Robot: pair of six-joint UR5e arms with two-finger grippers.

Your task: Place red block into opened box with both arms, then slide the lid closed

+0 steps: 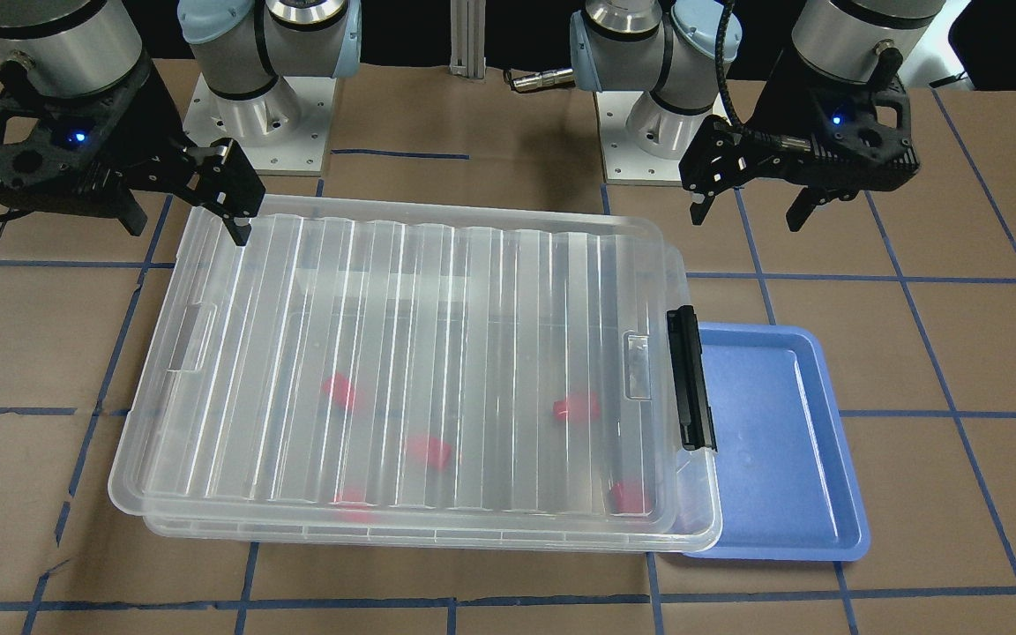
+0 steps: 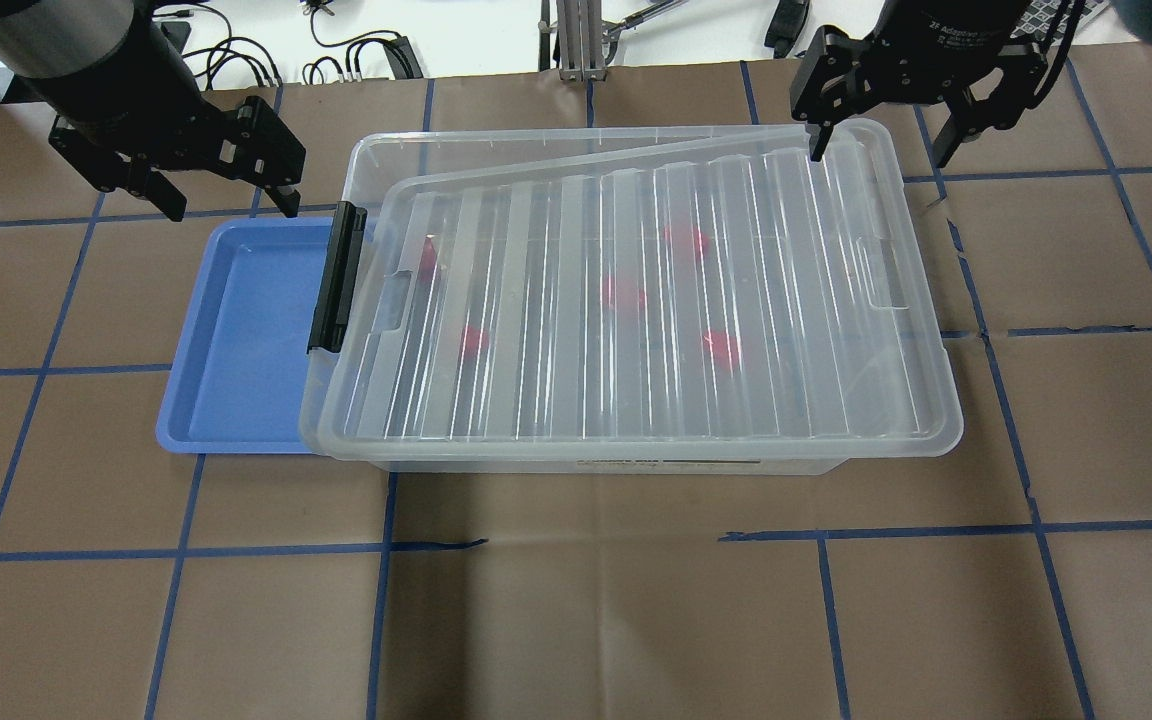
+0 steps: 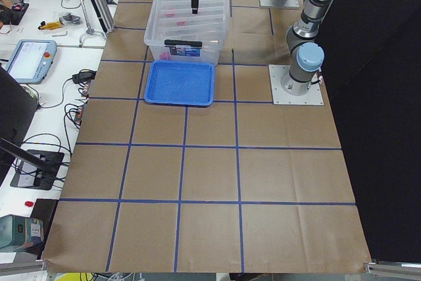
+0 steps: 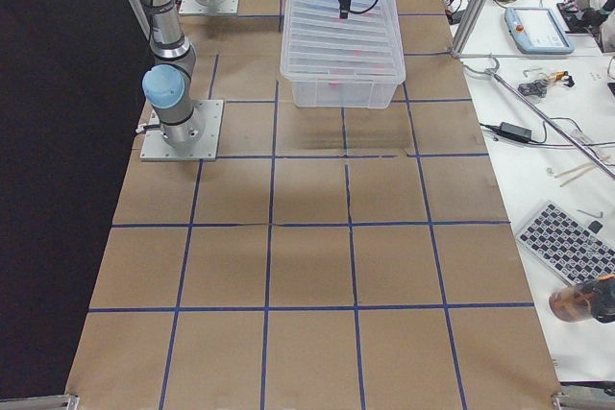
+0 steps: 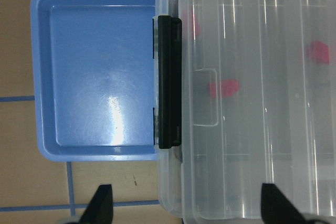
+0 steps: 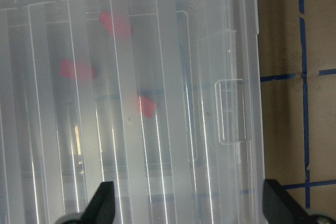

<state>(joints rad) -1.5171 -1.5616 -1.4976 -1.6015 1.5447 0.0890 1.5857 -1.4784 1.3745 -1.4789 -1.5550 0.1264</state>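
Since the large, flat, translucent ridged plastic lid (image 1: pixel 402 353) lies skewed on the shallow clear plastic box (image 1: pixel 702 529), the front-facing view suggests that only the closing slide is left. The lid wants a push toward the long black latch (image 1: pixel 691 379) and a slight turn to square its rim. Five small glossy red plastic blocks (image 1: pixel 577 407) show as blurred patches through the lid, all inside the box. The black two-finger right gripper (image 1: pixel 186 220) hangs at the lid's far corner on the unlatched end, fingers apart. Whether a tip touches the lid I cannot tell. The black two-finger left gripper (image 1: pixel 749 212) hangs behind the latch end, fingers apart and holding nothing.

From overhead, a wedge of the box's far rim (image 2: pixel 496 145) is uncovered toward the latch, and the lid overhangs the opposite short end. A right fingertip set low against that overhanging rim, pressing level, should make the sheet slide rather than ride up. The shallow blue plastic tray (image 2: pixel 236 340) sits just beside the latch.

Both side views show the box small and far off, and they tell little of the fingers.

The left wrist view looks down on the latch, the tray and a rectangular notch in the lid, with its fingertips (image 5: pixel 102 205) wide apart.

The right wrist view shows the lid's other notched end, its glossy parallel ridges and three red blocks beneath. Its fingertips (image 6: pixel 102 205) are likewise apart.
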